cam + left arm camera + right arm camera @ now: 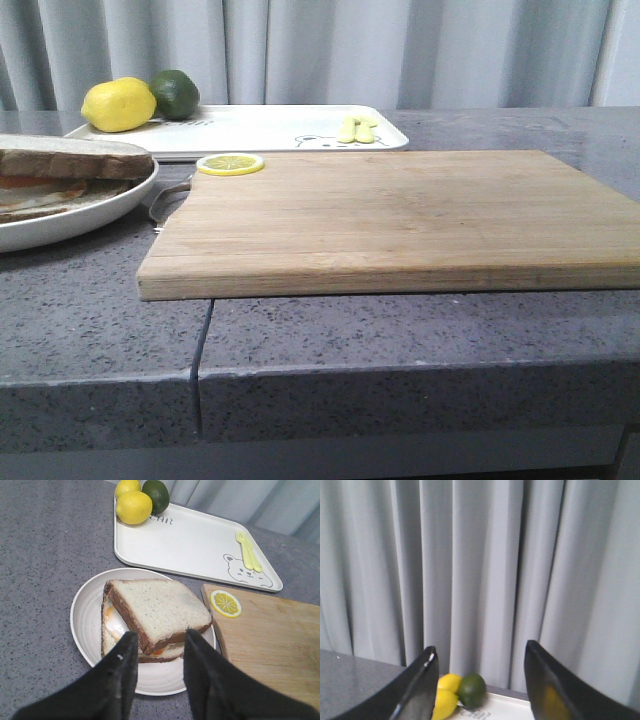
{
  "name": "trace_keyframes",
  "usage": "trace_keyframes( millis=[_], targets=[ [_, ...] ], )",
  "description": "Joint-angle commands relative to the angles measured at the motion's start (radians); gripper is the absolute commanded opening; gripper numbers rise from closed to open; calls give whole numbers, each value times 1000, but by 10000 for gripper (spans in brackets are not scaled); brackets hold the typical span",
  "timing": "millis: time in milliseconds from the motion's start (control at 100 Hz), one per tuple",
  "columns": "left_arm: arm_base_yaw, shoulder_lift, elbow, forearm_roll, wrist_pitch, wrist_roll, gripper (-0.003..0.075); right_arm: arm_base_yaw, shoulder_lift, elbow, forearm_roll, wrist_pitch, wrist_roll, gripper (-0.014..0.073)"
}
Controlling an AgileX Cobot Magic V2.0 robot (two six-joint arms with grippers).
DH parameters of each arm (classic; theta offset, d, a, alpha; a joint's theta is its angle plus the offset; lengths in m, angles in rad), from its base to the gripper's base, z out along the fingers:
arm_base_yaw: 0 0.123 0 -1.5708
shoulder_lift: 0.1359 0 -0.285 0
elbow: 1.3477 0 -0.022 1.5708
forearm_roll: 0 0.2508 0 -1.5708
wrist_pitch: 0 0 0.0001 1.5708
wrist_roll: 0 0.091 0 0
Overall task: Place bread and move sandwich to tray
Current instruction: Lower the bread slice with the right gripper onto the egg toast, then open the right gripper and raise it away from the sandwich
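Beside the tray (190, 545), on its plate (85, 615): sandwich (155, 612), top bread placed. Left tool (157, 645) open, empty, poised over it. Next: grip plate rim, carry to tray. Right tool (477, 680) part open, moving.

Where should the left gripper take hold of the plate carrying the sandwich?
Probably the plate by its bare rim nearest the left gripper, coming in low from the side; the rim is thin and flared, and the sandwich covers the centre.
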Motion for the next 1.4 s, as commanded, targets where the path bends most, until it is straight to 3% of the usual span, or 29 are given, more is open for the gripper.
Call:
trace_keyframes(
  millis=[0,250,540,900,1391],
  targets=[
    [-9,8,-35,-31,-91,-5,211,-45,-141,83,-38,-17,-51,407],
    [-9,8,-35,21,-159,-5,211,-182,-491,452,-38,-15,-53,401],
    [-2,114,-39,75,-195,-31,211,-193,-878,748,7,-16,-79,401],
    [82,464,-98,60,-196,-67,211,-193,-993,784,92,-19,-177,401],
    [82,664,-119,28,-205,-60,211,-193,-993,784,93,-16,-177,401]
  ],
)
